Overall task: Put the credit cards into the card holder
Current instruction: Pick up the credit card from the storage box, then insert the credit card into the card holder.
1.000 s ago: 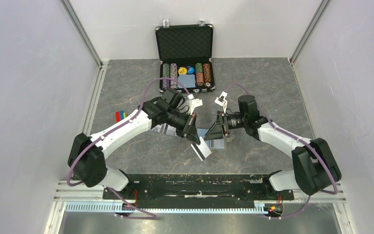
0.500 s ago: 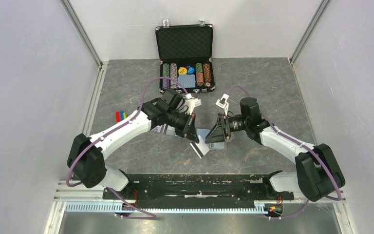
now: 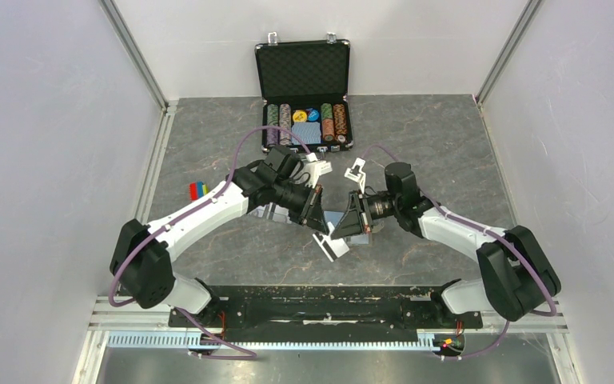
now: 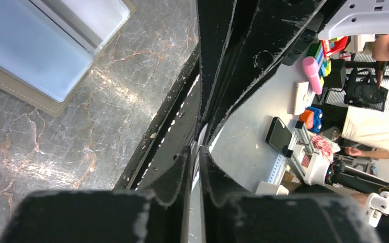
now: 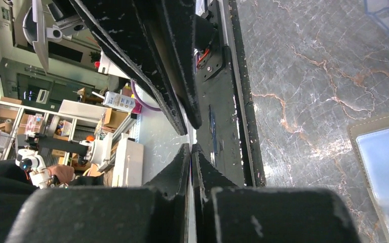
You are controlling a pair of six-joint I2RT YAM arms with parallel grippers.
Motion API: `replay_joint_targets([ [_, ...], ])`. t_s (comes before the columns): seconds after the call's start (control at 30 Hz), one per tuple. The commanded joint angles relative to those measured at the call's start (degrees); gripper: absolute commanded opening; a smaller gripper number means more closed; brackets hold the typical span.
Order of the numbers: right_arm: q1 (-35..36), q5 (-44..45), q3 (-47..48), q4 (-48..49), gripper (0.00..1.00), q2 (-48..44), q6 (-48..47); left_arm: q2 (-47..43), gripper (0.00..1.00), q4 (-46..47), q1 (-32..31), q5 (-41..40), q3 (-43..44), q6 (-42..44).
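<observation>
Left hand (image 3: 316, 226) pinches one credit card (image 3: 332, 246) by its upper edge. The card hangs tilted, well above the desk (image 3: 448, 144). From the left wrist view it shows only as a thin pale edge between the black fingers (image 4: 174, 187).

Right hand (image 3: 340, 230) sits nearly tip to tip with the left, closed on the card. Its fingers (image 5: 174, 174) are pressed together with a pale sliver between them — the card edge.

Card holder (image 4: 40, 50) lies open on the desk, light blue lining up, taupe border showing — partly under the right hand, near the held card.
</observation>
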Motion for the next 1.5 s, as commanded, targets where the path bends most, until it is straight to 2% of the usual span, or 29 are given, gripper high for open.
replay_joint_targets([
  [0.0, 0.4, -1.6, 0.6, 3.4, 0.0, 0.5, 1.1, -1.3, 0.23, 1.4, -0.2, -3.4, 0.9, -3.1],
  [0.07, 0.4, -0.9, 0.5, 3.3, 0.0, 0.6, 1.1, -2.0, 0.39, 0.7, -0.2, -6.6, 0.9, -3.2],
  [0.17, -0.1, 1.9, 0.6, 0.8, 0.0, 1.5, -0.2, -2.8, 0.5, -0.8, -0.2, -12.9, 1.0, -3.7],
  [0.3, -3.9, 8.6, 2.4, -10.2, 0.0, 3.1, -6.3, -2.5, 0.52, -2.7, -0.2, -20.8, 0.9, -5.8],
  [0.37, -7.4, 10.8, 2.2, -12.5, 0.0, 3.1, -6.7, -2.2, 0.53, -3.1, -0.2, -23.2, 0.7, -6.8],
  [0.53, -15.9, 15.7, 1.1, -15.2, 0.0, 3.0, -4.6, 0.7, 0.45, -5.1, -0.3, -27.9, 1.3, -8.0],
  [0.63, -17.8, 19.6, 1.2, -18.2, 0.0, 3.6, -4.1, 3.7, 0.41, -6.3, -0.5, -30.4, 2.4, -8.3],
  [0.73, -17.8, 23.3, 0.3, -17.6, 0.0, 3.4, -2.4, 7.1, 0.37, -6.3, -0.7, -31.7, 3.2, -8.3],
  [1.13, -17.4, 28.2, -6.5, -1.9, 0.0, 4.8, 10.3, 19.2, 0.25, -4.0, -2.0, -34.4, 6.1, -9.2],
  [1.47, -12.3, 30.1, -7.3, 6.7, 0.0, 10.0, 14.9, 25.0, 0.19, -3.1, -3.4, -34.5, 8.1, -10.0],
])
